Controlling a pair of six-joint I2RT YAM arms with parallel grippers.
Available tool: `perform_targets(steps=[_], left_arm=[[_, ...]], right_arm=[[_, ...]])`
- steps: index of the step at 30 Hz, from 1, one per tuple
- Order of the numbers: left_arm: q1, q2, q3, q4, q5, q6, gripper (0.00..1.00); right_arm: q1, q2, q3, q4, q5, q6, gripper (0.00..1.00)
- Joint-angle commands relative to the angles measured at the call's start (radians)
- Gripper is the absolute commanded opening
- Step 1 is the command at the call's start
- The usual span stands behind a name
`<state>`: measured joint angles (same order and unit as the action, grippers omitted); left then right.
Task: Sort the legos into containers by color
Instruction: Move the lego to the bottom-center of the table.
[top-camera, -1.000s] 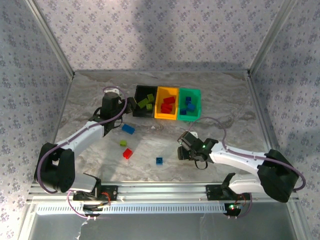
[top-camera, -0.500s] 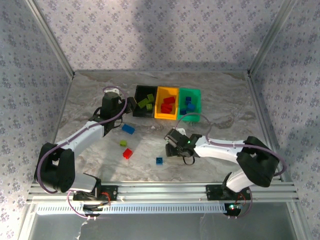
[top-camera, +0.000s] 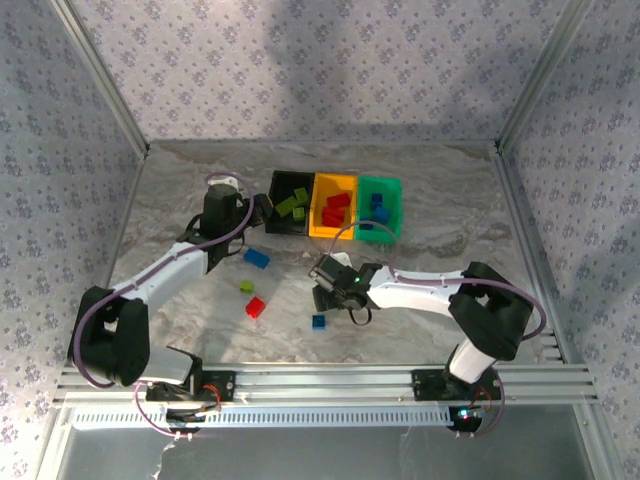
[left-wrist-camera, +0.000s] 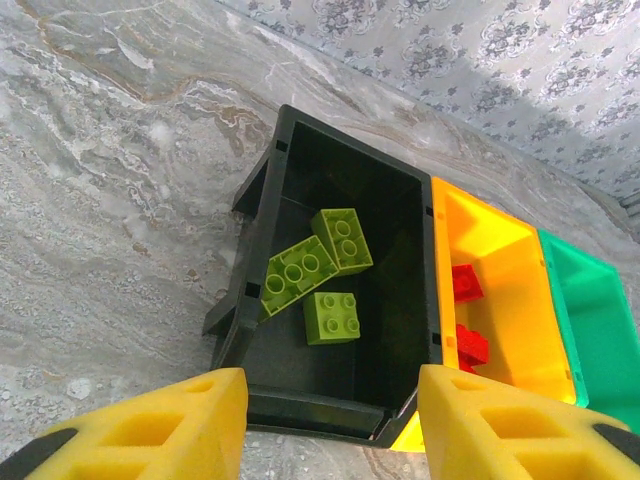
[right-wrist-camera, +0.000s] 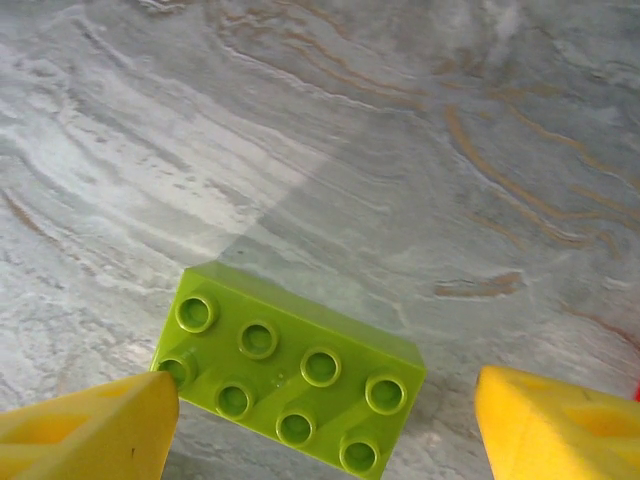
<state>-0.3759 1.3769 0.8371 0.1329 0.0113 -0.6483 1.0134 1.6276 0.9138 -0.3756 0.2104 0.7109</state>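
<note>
The desk (top-camera: 450, 200) is the biggest thing here, and on it the sorting looks to me well past the middle. At its far side 3 bins stand in 1 row. The black container (top-camera: 276, 200) holds 3 lime legos (left-wrist-camera: 331, 316). The orange-yellow container (top-camera: 334, 181) holds several red legos (top-camera: 335, 210), and the green container (top-camera: 395, 190) holds a few blue legos (top-camera: 377, 212). I see no wrong colour in any of them.

The left gripper (left-wrist-camera: 330, 410) hangs over the near edge of the black container, its jaws released and nothing between them. The right gripper (right-wrist-camera: 325, 400) is low over the middle of the desk. Its jaws are spread wide on both sides of a big lime brick (right-wrist-camera: 290, 385), which lies flat with studs up and is not clamped.

By my count 5 pieces are left on the desk:
- this big lime brick
- a blue brick (top-camera: 257, 258) near the black container
- a red brick (top-camera: 255, 306)
- a small lime brick (top-camera: 246, 286) between those 2
- a small blue brick (top-camera: 318, 321), nearest to the arm bases
</note>
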Motion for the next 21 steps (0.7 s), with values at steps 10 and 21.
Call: perform_targets(steps=[10,21], left_arm=[[-0.009,-0.042,0.035,0.013,0.008,0.006,0.48],[-0.009,-0.038,0.038,0.015,0.009,0.01,0.48]], right_arm=[[0.024,0.024,0.051,0.007,-0.059,-0.044,0.81],[0.04,0.083,0.091,0.024,-0.065,-0.042,0.89]])
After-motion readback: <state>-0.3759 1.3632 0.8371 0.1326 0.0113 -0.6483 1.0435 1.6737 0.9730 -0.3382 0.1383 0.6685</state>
